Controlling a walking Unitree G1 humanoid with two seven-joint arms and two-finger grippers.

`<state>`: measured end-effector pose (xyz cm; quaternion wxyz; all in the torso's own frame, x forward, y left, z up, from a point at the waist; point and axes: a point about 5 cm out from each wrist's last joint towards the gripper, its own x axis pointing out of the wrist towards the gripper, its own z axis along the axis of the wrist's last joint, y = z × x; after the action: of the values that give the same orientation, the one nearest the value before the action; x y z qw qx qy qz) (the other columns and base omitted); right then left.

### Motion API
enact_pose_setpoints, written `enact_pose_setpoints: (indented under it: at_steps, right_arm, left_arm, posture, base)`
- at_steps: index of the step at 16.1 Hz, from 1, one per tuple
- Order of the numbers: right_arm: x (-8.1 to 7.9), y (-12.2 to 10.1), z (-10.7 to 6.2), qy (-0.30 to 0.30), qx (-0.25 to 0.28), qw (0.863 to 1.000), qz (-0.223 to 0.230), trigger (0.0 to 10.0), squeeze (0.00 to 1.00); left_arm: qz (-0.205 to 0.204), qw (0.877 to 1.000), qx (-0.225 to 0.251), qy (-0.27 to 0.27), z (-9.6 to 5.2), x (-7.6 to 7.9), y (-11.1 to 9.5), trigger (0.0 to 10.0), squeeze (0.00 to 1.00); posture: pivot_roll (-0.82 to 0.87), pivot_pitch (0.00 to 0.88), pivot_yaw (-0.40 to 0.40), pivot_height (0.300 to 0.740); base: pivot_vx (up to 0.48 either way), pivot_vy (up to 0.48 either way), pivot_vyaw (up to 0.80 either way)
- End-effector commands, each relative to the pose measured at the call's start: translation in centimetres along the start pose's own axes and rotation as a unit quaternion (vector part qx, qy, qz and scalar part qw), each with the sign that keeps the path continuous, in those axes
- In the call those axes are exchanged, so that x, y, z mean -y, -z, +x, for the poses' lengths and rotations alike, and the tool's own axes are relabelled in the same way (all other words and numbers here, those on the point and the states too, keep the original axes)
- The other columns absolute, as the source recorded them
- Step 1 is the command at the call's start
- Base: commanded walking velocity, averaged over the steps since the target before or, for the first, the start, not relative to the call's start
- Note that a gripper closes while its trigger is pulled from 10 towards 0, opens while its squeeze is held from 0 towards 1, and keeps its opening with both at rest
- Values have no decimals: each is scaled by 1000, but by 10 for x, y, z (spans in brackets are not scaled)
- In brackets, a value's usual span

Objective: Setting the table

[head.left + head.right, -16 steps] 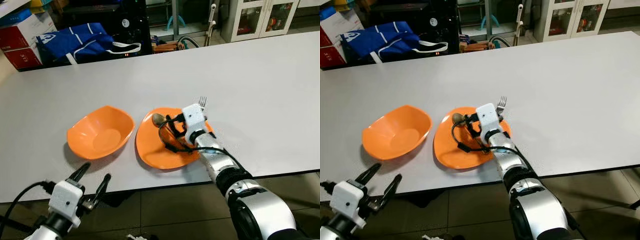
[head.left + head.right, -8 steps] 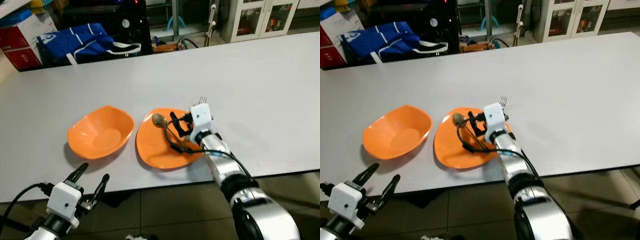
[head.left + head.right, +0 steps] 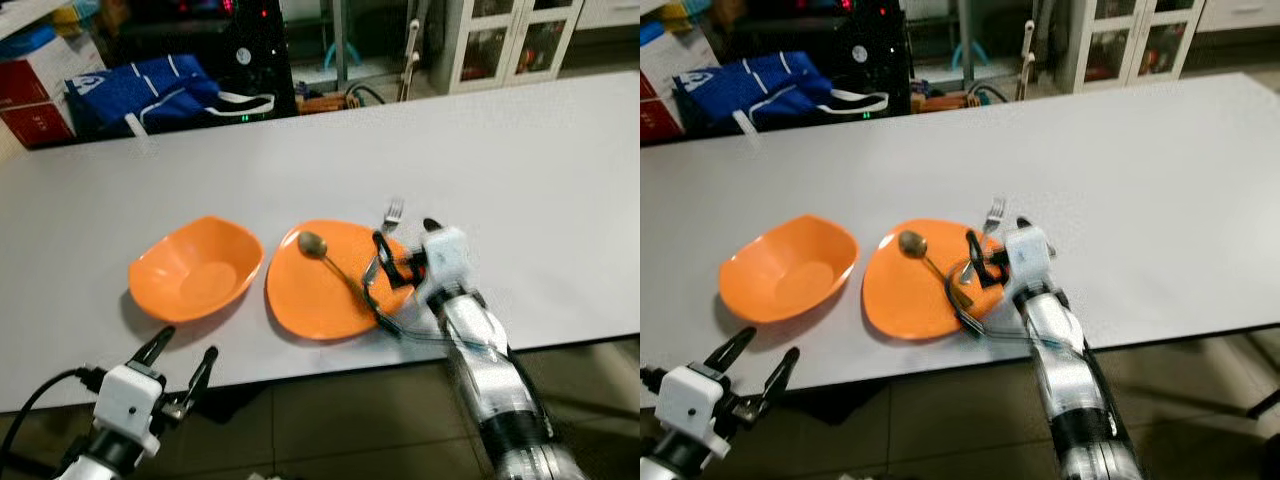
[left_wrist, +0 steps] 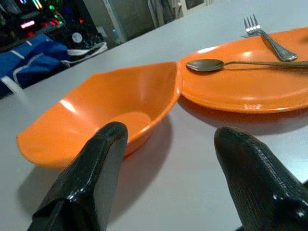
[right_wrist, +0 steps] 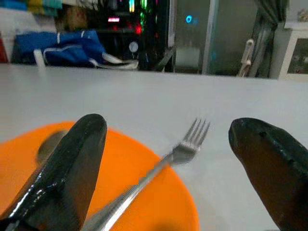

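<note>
Though parted — right tool (image 5: 166,159) over fork (image 5: 185,147)

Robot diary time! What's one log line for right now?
right gripper: open, at plate | fork, spoon: on plate | left gripper: open, idle

Both eye views look forward and down from above the near edge of the counter (image 3: 300,150), with the orange plate (image 3: 310,300) near their centre. Each wrist view looks low along the counter, very near this plate (image 4: 250,86), and both share its fork (image 5: 187,147).
</note>
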<state>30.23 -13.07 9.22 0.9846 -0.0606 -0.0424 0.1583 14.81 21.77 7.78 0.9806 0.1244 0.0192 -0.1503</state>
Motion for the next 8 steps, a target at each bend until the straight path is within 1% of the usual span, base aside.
enact_pose_setpoints:
  at_steps: [1,2,4,5,6,8]
  right_arm:
    - [-3,-4,-6,-20,3,1000,-5,10000,0]
    - [-1,1,-11,-19,-14,1000,-12,10000,0]
    - [-3,1,-4,-8,-28,999,-22,10000,0]
    - [-8,-5,7,-6,-19,999,-37,10000,0]
    - [-11,-8,16,-5,-20,999,-41,10000,0]
    - [-13,-15,25,-11,-16,999,-36,10000,0]
  left_arm:
    - [5,1000,7,-11,0,-4,-4,10000,0]
    - [4,1000,7,-12,0,-3,-4,10000,0]
    - [3,1000,8,-13,0,-3,-4,10000,0]
    - [3,1000,10,-14,1,-3,-5,10000,0]
    - [1,1000,13,-13,2,-3,-6,10000,0]
    - [2,1000,15,-12,1,-2,-8,10000,0]
  posture:
    - [-82,0,128,740]
    - [-84,0,127,740]
    - [-87,0,125,740]
    - [-88,0,125,740]
    - [-83,0,127,740]
    - [-75,0,124,740]
  base:
    - [0,0,0]
    - [0,0,0]
    - [0,0,0]
    - [0,0,0]
    - [0,0,0]
    - [0,0,0]
